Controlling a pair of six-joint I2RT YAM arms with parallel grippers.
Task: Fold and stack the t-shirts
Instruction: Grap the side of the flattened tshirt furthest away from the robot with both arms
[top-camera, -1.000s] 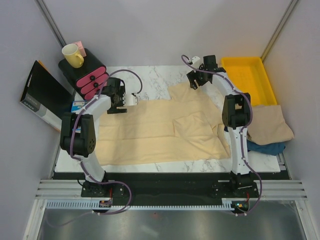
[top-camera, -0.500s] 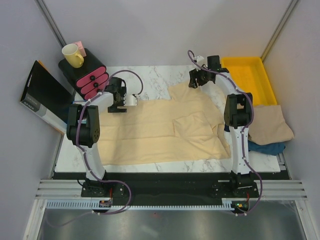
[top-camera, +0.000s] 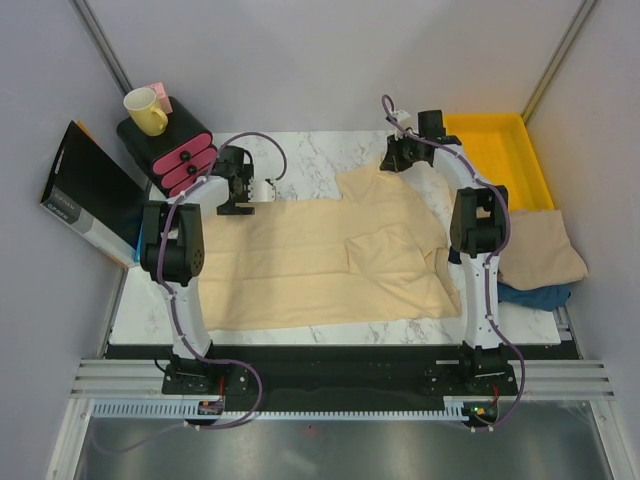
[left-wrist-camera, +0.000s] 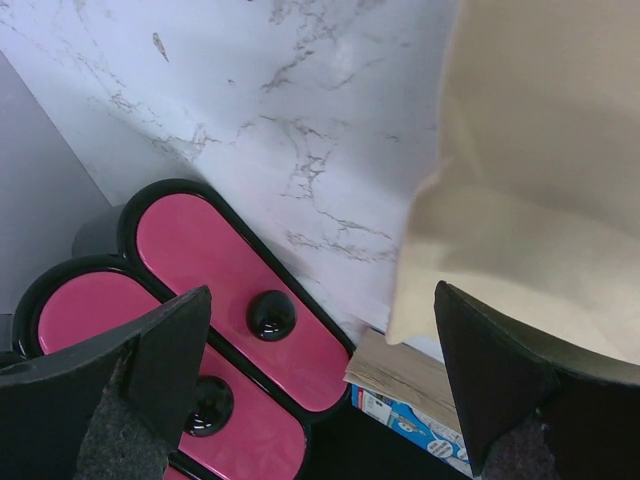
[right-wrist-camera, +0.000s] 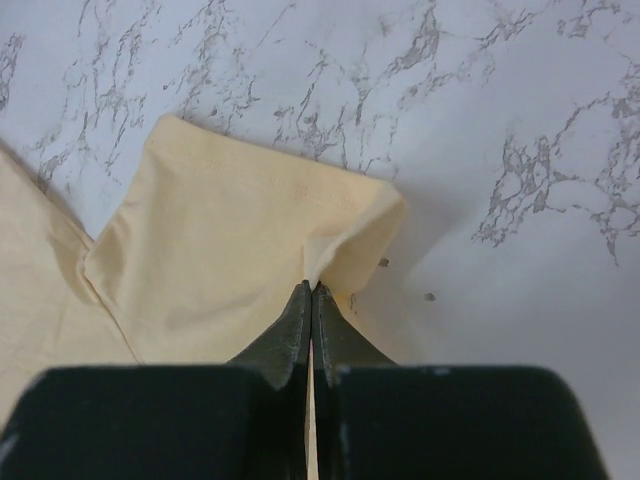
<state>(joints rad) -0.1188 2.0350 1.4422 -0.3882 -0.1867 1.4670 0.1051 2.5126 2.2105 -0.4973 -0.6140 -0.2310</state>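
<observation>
A large cream t-shirt (top-camera: 320, 265) lies spread flat on the marble table (top-camera: 300, 155). At its far right corner, my right gripper (top-camera: 397, 162) is shut on a small raised fold of the fabric; the right wrist view shows the jaws (right-wrist-camera: 312, 288) pinching the cream t-shirt (right-wrist-camera: 220, 250). Over the shirt's far left corner my left gripper (top-camera: 240, 203) stands wide open, holding nothing. In the left wrist view its gap (left-wrist-camera: 320, 400) has the shirt's edge (left-wrist-camera: 540, 180) beside the right finger. A second, beige t-shirt (top-camera: 540, 250) lies folded at the right.
A black unit with pink drawers (top-camera: 180, 155) (left-wrist-camera: 230, 290) carries a yellow mug (top-camera: 145, 110) at the far left, close to the left gripper. A black box (top-camera: 85, 190) leans beside it. A yellow tray (top-camera: 495, 150) stands far right. Blue cloth (top-camera: 535, 296) lies under the beige shirt.
The right gripper shut on a fold at the shirt's far right corner. The left arm came down slightly, still open.
</observation>
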